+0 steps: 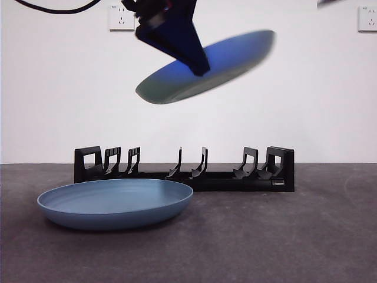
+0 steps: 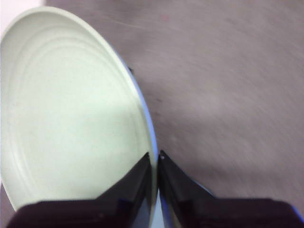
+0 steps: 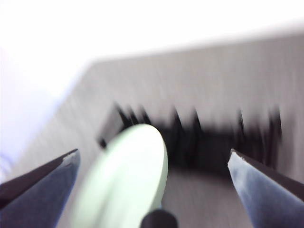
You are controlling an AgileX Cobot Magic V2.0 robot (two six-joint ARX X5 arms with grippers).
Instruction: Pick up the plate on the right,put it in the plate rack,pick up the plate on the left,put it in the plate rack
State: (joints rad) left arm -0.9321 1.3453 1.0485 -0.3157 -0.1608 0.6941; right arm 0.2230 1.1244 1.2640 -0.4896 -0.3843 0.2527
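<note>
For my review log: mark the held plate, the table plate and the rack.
held plate (image 1: 235, 56): front view, underside.
table plate (image 1: 115, 194): front view, inner surface.
rack (image 1: 283, 168): front view, right end block.

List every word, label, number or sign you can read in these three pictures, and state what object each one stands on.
None can be read.
Wall socket: a tiny mark on its top edge, too small to read.
Second wall socket: the same kind of mark, also unreadable.
Lifted plate, held by the left gripper: no print visible.
Plate on the table: plain.
Plate rack: no lettering visible.
Right wrist view: too blurred to show any text.
</note>
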